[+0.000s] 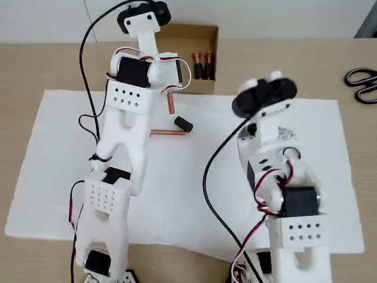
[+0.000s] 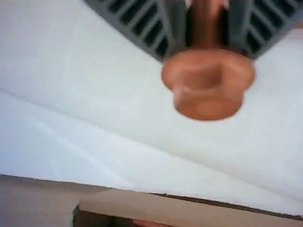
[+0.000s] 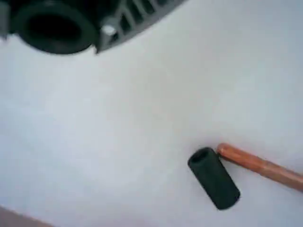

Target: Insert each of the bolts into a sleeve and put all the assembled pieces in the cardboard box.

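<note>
Bolt (image 2: 208,85) is clamped by its shaft in my left gripper (image 2: 206,28), copper head sticking out past the ribbed fingers (image 2: 142,21). From the high view that arm is stretched toward the cardboard box (image 1: 207,30), with the bolt over the white sheet (image 1: 59,147), just in front of the box's near wall.

Right gripper (image 3: 71,19) looks closed on a sleeve (image 3: 53,29), bore facing the wrist cam (I only see one finger edge, so I'm calling the grip a judgement).

Two assembled pieces (image 1: 202,65) lie side by side in the box. Spare bolt (image 1: 168,133) lies flat on the sheet with spare sleeve (image 1: 183,124) just beside one end. Whether they touch, I can't tell.

My read on the step: third pair, parts picked up, not yet mated. The two held parts are well apart, left arm up by the box and right arm off to the other side of the sheet.

Next move calls for:
- bringing both grippers together over the sheet
- lining the bolt's plain end up with the sleeve bore, axes parallel
- a straight push, no side load

Concern: I can't see how much shaft is free past the left fingers. If too little, it needs a regrip before insertion. After that comes the drop into the box, then the spare pair.
</note>
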Controlling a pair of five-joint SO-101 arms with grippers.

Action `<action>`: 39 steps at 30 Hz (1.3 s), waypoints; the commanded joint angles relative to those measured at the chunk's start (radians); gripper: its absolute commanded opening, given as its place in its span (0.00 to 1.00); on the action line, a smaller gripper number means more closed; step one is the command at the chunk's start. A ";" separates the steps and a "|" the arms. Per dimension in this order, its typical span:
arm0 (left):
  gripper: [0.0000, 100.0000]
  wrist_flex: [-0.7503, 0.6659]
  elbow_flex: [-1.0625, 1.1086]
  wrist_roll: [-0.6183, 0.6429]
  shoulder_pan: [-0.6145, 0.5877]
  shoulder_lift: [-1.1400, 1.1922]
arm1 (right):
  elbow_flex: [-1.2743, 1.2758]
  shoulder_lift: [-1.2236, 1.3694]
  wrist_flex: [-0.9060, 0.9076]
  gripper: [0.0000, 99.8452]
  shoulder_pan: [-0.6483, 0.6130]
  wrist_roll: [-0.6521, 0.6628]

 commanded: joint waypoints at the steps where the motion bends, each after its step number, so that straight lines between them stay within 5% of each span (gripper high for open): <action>1: 0.01 0.018 -0.002 0.006 -0.011 -0.095 | 0.107 -0.077 -0.091 0.00 0.008 0.005; 9: 0.01 0.018 -0.007 -0.044 -0.002 -0.097 | 0.293 -0.125 -0.312 0.00 0.012 -0.055; 17: 0.01 0.020 -0.081 -0.132 0.121 -0.284 | 0.333 -0.128 -0.326 0.00 0.008 -0.084; 28: 0.01 0.014 0.478 -0.124 0.192 -0.724 | 0.416 -0.130 -0.410 0.00 -0.085 -0.342; 39: 0.01 -0.143 0.806 -0.095 0.190 -0.809 | 0.712 -0.331 -0.799 0.00 -0.113 -0.275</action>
